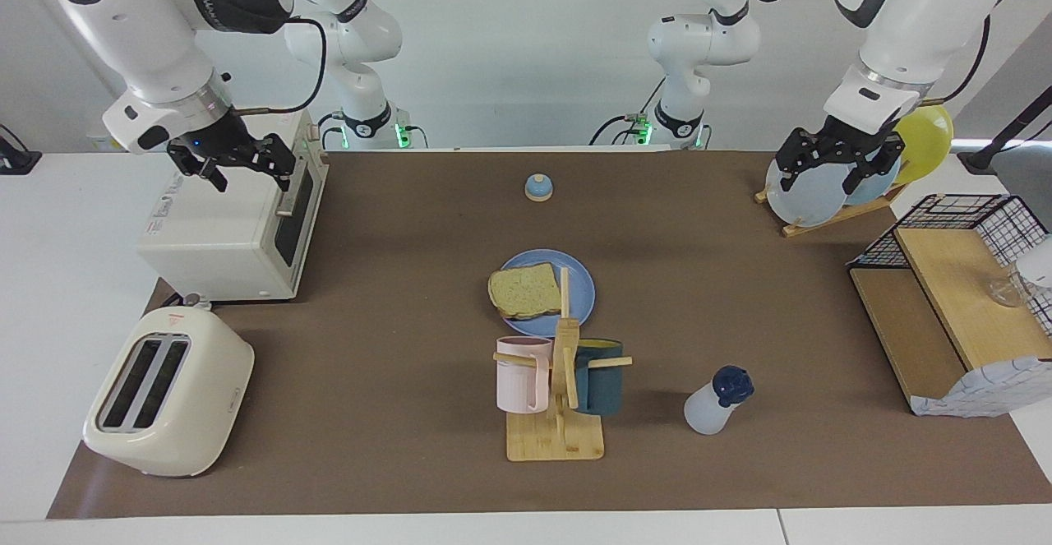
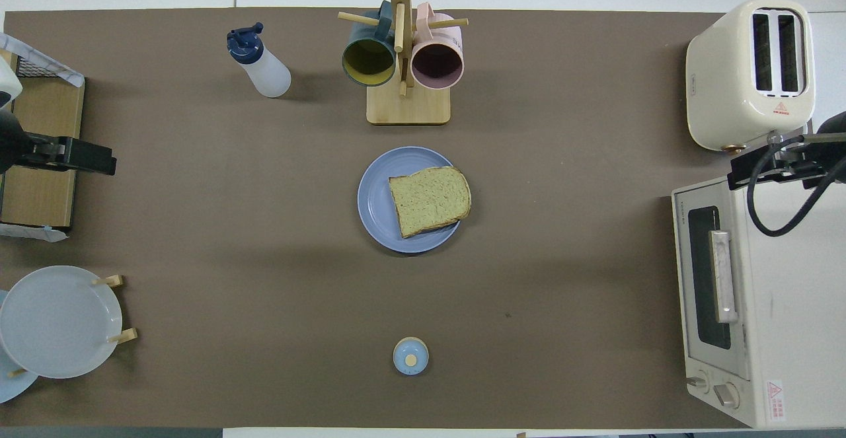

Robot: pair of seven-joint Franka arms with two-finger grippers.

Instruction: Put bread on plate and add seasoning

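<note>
Facing view: bread (image 1: 524, 290) lies on plate (image 1: 580, 284), seemingly overhanging.

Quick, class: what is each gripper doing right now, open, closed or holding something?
Left gripper: jaws open, holding nothing, up over the plate rack.
Right gripper: jaws open, holding nothing, over the toaster oven.

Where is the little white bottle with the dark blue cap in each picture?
Facing view: the seasoning bottle stands low in the picture, right of the middle.
Overhead view: the same bottle stands near the top, left of the middle.
Shared landmark: in both views it stands beside the wooden mug rack, toward the left arm's end of the table.
</note>
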